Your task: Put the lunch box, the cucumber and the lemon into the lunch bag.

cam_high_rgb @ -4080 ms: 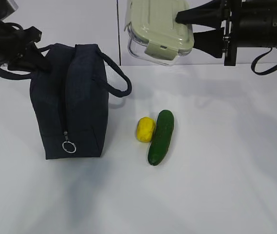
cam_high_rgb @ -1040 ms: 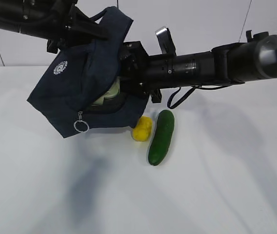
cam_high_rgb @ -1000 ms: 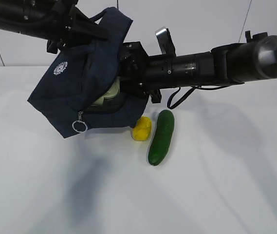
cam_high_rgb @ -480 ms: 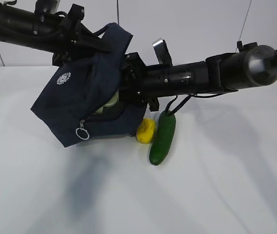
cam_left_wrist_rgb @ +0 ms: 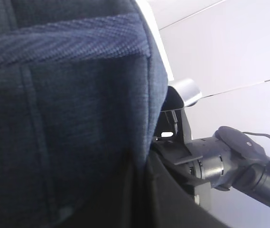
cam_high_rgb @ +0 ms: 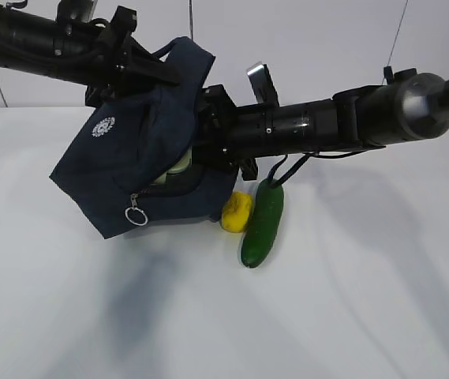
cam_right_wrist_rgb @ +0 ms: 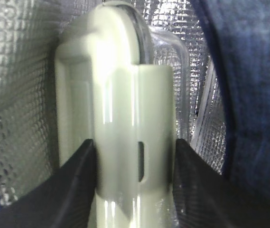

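Over on the left, my left gripper has the lunch bag hoisted off the table and tilted. Compared with a second ago the bag has hardly moved, its corner still just beside the lemon. That left gripper is shut; fabric fills its camera.

In the middle, the lunch box is inside the bag's silvery lining, so item one is basically in.

My right gripper is clamped narrow on the box's lid latch, fingers on both sides.

The lemon and cucumber lie on the table, so they are next.
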Tool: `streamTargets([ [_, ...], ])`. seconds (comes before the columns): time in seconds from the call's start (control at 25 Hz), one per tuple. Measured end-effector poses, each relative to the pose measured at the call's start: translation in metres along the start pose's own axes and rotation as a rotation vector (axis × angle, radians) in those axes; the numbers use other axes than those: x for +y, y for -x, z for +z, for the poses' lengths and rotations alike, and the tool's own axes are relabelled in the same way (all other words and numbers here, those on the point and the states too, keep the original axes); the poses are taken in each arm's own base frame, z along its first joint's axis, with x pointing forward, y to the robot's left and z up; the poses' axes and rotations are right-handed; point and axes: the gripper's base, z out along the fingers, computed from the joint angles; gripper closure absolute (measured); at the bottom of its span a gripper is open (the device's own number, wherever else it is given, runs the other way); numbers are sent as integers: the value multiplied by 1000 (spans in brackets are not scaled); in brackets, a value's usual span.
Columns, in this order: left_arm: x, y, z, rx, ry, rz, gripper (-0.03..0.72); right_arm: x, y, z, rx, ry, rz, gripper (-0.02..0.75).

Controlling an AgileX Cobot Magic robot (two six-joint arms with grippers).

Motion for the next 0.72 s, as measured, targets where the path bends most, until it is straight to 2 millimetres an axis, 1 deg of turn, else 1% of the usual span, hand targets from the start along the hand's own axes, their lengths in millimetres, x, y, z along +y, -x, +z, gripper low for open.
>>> streamTargets([
  [0.4,0,0,0,-1,1,-1,694,-1,-2,1,16,-12,12,384],
  [0.6,0,0,0,-1,1,-1,694,0,-4,3,26,-15,13,360],
  [0.72,0,0,0,-1,1,-1,694,0,-4,3,27,-16,12,358],
])
